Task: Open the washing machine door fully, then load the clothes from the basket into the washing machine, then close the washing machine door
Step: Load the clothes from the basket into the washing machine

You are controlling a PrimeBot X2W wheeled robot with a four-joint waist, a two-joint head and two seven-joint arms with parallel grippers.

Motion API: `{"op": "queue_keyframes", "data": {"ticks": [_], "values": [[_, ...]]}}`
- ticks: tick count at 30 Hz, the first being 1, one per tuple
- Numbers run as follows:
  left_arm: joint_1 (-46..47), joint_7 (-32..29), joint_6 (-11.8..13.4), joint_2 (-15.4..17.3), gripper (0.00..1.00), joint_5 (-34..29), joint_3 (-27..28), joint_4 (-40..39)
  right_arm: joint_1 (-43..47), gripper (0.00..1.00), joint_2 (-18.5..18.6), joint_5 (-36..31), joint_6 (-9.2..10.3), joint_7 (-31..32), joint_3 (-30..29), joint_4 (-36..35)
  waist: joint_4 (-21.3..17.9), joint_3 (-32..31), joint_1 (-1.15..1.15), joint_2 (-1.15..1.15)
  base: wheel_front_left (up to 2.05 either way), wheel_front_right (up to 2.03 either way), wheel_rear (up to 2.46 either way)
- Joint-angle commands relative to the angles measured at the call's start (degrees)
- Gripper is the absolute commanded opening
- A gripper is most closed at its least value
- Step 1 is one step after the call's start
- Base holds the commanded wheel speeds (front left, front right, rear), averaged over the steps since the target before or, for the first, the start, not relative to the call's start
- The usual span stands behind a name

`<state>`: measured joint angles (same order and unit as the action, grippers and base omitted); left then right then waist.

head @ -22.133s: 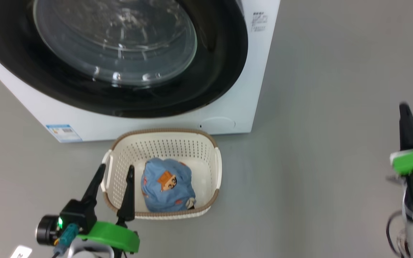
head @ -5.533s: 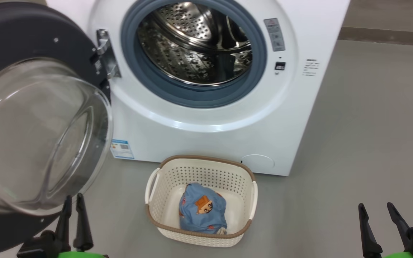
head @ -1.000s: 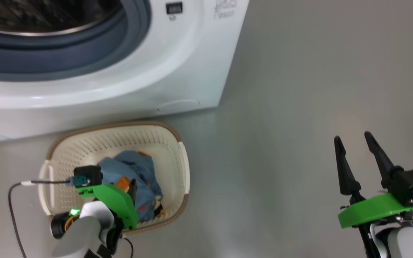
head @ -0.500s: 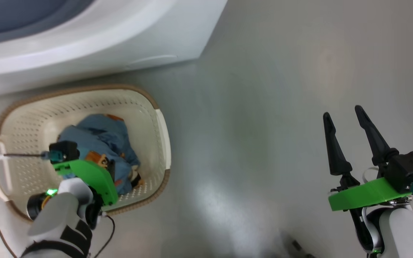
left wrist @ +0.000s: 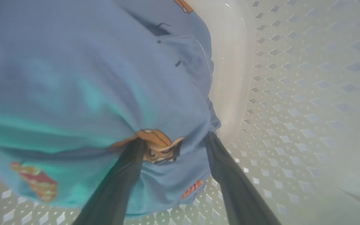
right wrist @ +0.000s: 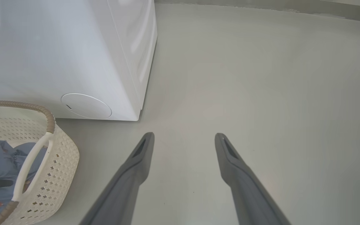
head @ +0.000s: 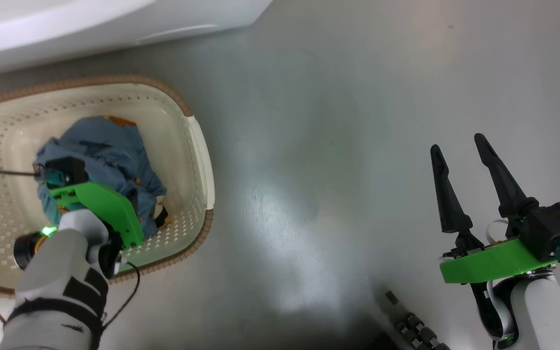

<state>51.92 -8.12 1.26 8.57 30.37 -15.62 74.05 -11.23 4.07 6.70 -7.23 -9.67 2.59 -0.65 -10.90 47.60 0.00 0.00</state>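
Loading is in hand: the left gripper (left wrist: 174,140), spread wide, straddles a fold of the clothes (head: 105,150) in the middle of the basket (head: 201,160), so next it must close and lift.

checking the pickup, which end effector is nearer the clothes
Left. The left end effector is in the basket, fingers against the clothes; the right end effector hangs over the floor, apart.
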Motion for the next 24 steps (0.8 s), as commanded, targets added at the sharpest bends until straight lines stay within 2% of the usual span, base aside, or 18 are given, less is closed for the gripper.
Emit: {"op": "queue_keyframes", "data": {"ticks": [1,8,9,10,11,12,13,14,15,24], "values": [[-0.1,0.0,0.6,2.3,1.0,0.0,0.7,-0.2,0.8,1.0,0.7,0.6,-0.25,-0.4,1.2,-1.7,0.1,2.1,0.0,0.0,0.0,0.0,0.0],[1.4,0.9,1.6,1.9,1.0,-0.8,-0.6,-0.1,0.8,1.0,0.9,0.7,-0.25,-0.3,0.2,-2.9,1.0,3.4,0.0,0.0,0.0,0.0,0.0],[1.5,0.7,1.6,1.9,0.92,-0.6,-0.5,-0.1,0.7,1.0,0.9,0.7,-0.25,-0.2,0.2,-3.0,1.1,3.5,0.0,0.0,0.0,0.0,0.0],[1.5,0.8,1.7,1.8,0.65,-0.5,-0.5,-0.1,0.6,1.0,0.9,0.6,-0.25,-0.2,0.1,-3.1,1.2,3.6,0.0,0.0,0.0,0.0,0.0],[1.5,0.8,1.7,1.8,0.65,-0.5,-0.5,-0.1,0.6,1.0,0.9,0.6,-0.25,-0.2,0.1,-3.1,1.2,3.6,0.0,0.0,0.0,0.0,0.0],[1.6,0.9,1.8,1.8,0.39,-0.5,-0.6,-0.1,0.5,1.0,0.9,0.6,-0.25,-0.1,0.2,-3.2,1.3,3.6,0.0,0.0,0.0,0.0,0.0],[1.6,1.0,1.8,1.8,0.24,-0.4,-0.6,-0.1,0.4,1.0,1.0,0.6,-0.25,-0.1,0.2,-3.2,1.4,3.7,0.0,0.0,0.0,0.0,0.0],[1.7,1.1,1.7,1.8,0.04,-0.3,-0.5,-0.1,0.2,1.0,1.0,0.6,-0.25,-0.1,0.2,-3.3,1.4,3.7,0.0,0.0,0.0,0.0,0.0],[1.7,1.1,1.6,2.0,0.0,-0.2,-0.5,-0.1,0.1,1.0,1.1,0.6,-0.25,-0.1,0.3,-3.3,1.4,3.7,0.0,0.0,0.0,0.0,0.0],[1.4,3.7,1.7,1.5,0.0,0.6,-0.4,-0.1,-0.2,1.0,1.2,0.1,-0.25,-0.1,-0.3,-3.1,2.3,2.4,0.0,0.0,0.0,0.0,0.0]]}}
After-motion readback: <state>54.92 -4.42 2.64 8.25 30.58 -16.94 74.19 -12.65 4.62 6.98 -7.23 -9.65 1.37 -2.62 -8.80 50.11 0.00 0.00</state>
